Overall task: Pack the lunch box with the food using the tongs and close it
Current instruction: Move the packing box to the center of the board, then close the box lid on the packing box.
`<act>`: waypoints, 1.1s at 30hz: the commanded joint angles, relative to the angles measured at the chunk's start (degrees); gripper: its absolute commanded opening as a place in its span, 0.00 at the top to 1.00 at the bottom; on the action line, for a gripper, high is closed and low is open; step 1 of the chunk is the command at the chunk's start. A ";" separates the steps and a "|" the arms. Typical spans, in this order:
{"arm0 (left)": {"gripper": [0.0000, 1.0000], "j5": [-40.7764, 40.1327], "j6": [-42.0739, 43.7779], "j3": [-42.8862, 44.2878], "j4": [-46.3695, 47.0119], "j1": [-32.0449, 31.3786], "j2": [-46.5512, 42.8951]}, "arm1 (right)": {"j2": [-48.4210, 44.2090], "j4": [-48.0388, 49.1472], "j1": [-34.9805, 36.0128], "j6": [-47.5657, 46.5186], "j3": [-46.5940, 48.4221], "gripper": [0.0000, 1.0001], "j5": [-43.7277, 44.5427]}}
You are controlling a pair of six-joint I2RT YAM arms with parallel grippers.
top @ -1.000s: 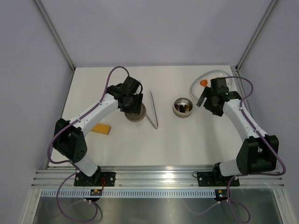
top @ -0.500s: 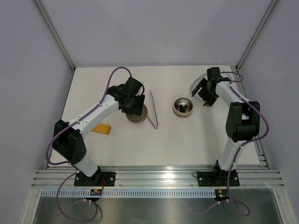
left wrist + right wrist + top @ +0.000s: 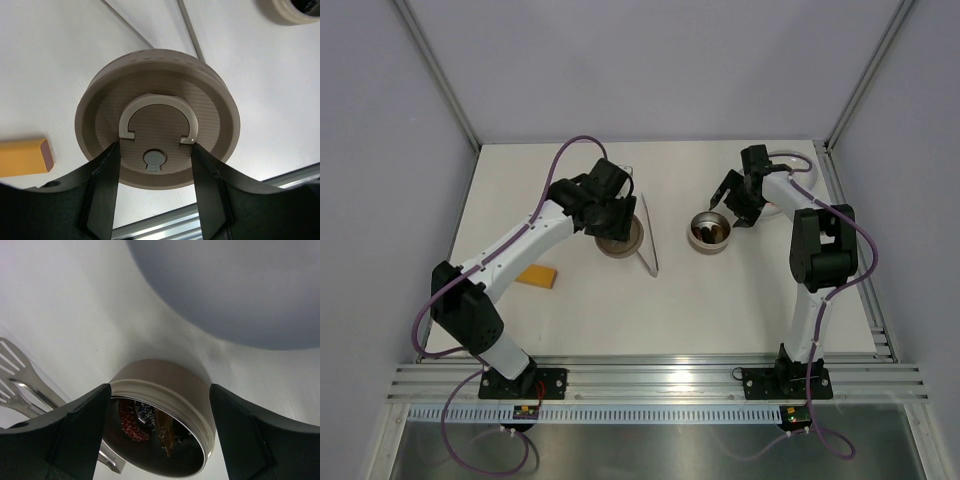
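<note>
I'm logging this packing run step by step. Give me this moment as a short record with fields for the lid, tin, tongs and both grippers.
lid: round brown-grey lid, left of the tongs
left gripper: shut on the lid, fingers flanking its pale curved ring
tin: small round steel tin, uncovered, dark red-brown food pieces inside
right gripper: open, empty, above the tin
tongs: thin silver tweezers, lying between lid and tin, untouched
other: orange-yellow rectangular block, lying apart, left of the lid

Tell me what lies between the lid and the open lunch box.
The tongs lie there, closer to the lid than to the lunch box. The top view shows it.
</note>
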 commanded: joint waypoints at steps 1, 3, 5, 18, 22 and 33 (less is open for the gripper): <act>0.76 0.41 0.47 4.24 0.37 -1.36 1.39 | -1.17 0.12 1.41 -2.18 -0.09 0.13 -2.85; 0.76 0.49 0.56 5.64 0.19 -1.81 2.18 | -3.36 1.44 1.41 -2.36 -2.63 0.13 -3.82; 0.76 0.49 0.56 7.48 -0.42 -2.68 3.76 | -4.60 1.54 1.59 -2.71 -3.70 0.13 -4.00; 0.76 0.58 0.56 19.08 -2.27 -10.59 15.00 | -15.22 -0.57 1.59 -5.35 -9.16 0.10 3.01; 0.76 0.41 0.73 26.98 -4.02 -13.31 19.75 | -18.92 -4.87 -1.21 -6.75 -5.99 0.08 11.28; 0.76 3.57 -0.93 45.36 -7.02 -15.70 34.78 | -29.91 -3.22 -16.25 -5.70 -18.46 0.06 7.69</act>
